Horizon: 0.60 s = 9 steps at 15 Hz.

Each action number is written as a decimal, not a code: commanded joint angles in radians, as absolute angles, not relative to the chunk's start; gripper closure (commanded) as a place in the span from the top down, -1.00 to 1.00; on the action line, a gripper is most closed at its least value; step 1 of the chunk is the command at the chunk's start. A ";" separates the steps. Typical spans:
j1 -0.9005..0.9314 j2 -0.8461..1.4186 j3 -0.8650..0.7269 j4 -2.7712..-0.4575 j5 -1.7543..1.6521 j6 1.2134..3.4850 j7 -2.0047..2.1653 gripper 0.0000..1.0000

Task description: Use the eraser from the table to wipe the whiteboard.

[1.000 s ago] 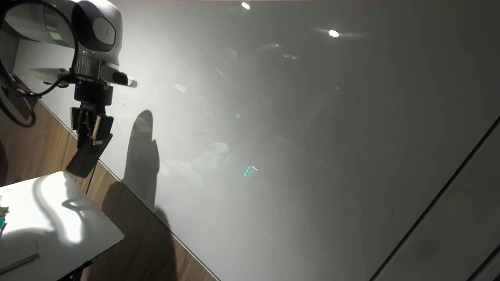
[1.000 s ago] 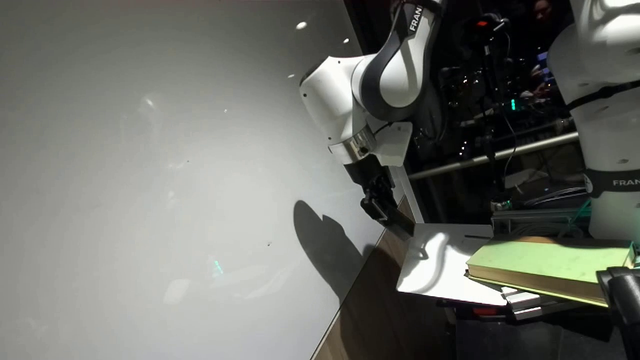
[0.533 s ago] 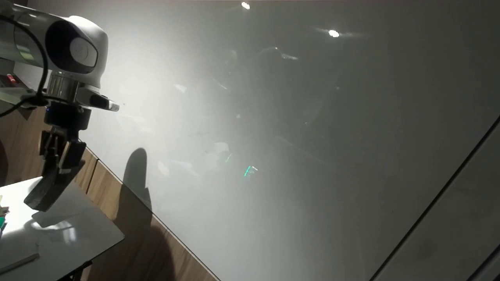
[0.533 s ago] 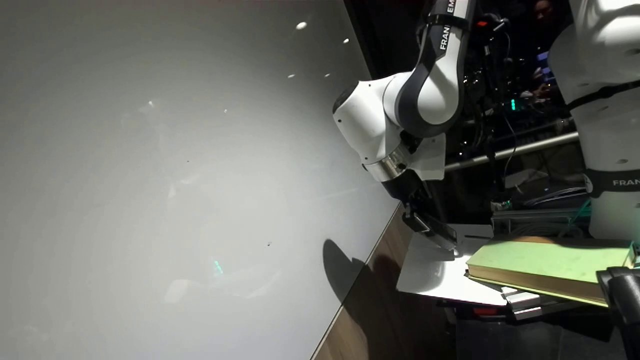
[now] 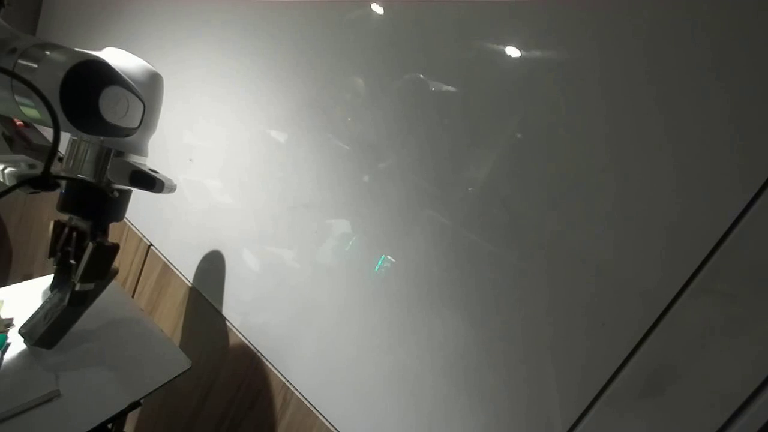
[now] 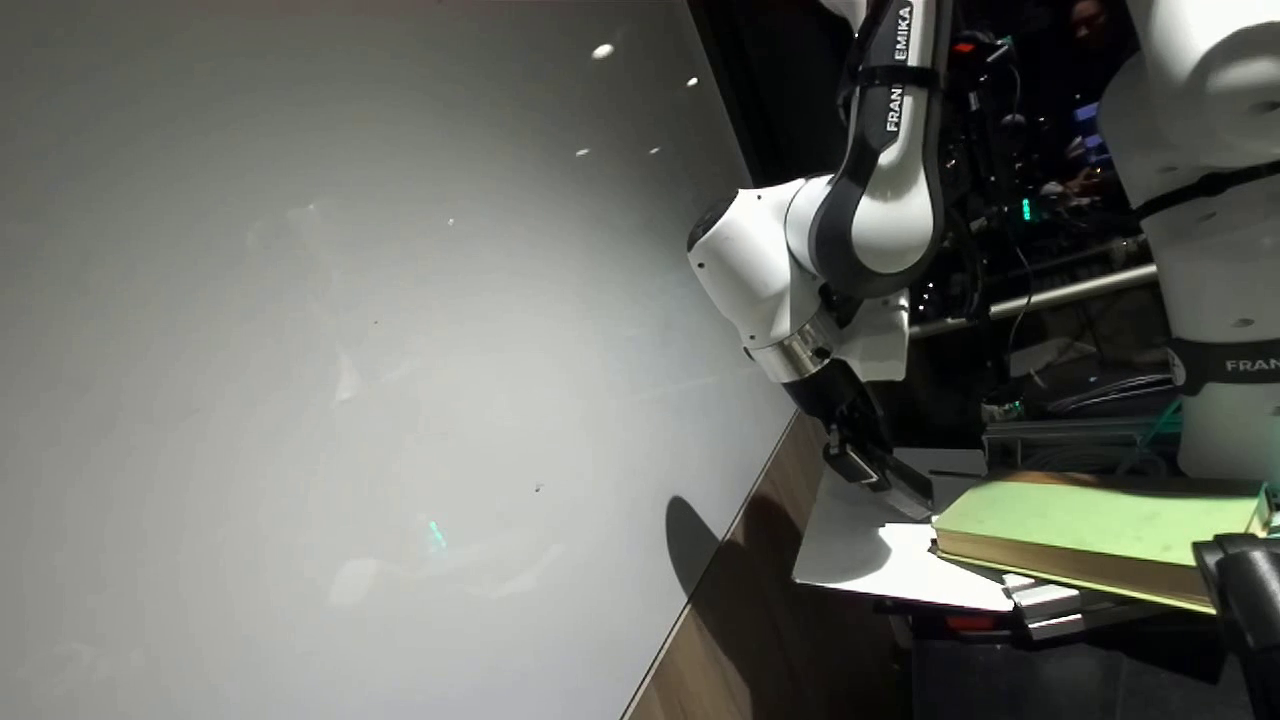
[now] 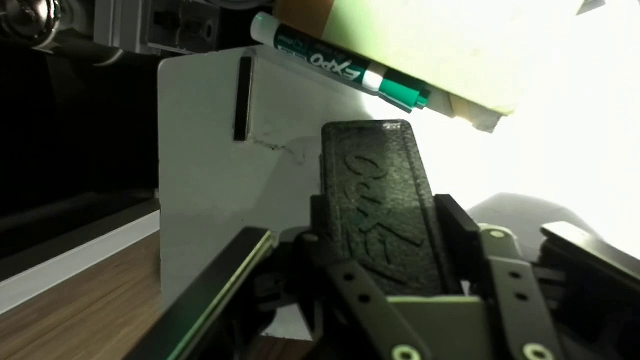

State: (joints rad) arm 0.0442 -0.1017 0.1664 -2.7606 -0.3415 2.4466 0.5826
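The eraser is a dark grey-black oblong block with carved marks on its face. My gripper is shut on it, one finger on each long side, and its free end sticks out past the fingertips. In both exterior views the gripper points down and holds the eraser tilted over the white table. I cannot tell whether its lower end touches the table. The large grey-white whiteboard stands apart from the gripper, with reflections on it.
A green Expo marker lies on the table against a pale green book-like block. A dark strip lies near the table's edge. Brown wood panelling runs below the whiteboard. The white base of my arm stands behind the block.
The gripper has moved down and away from the whiteboard, bringing the eraser from beside the table's edge to over the table. The eraser has stayed in its grip.
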 commanded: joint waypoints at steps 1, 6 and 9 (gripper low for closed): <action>0.032 -0.074 0.136 -2.760 -0.349 2.506 0.567 -0.43; 0.033 -0.071 0.129 -2.760 -0.345 2.514 0.573 0.59; 0.036 -0.063 0.125 -2.760 -0.340 2.529 0.571 0.98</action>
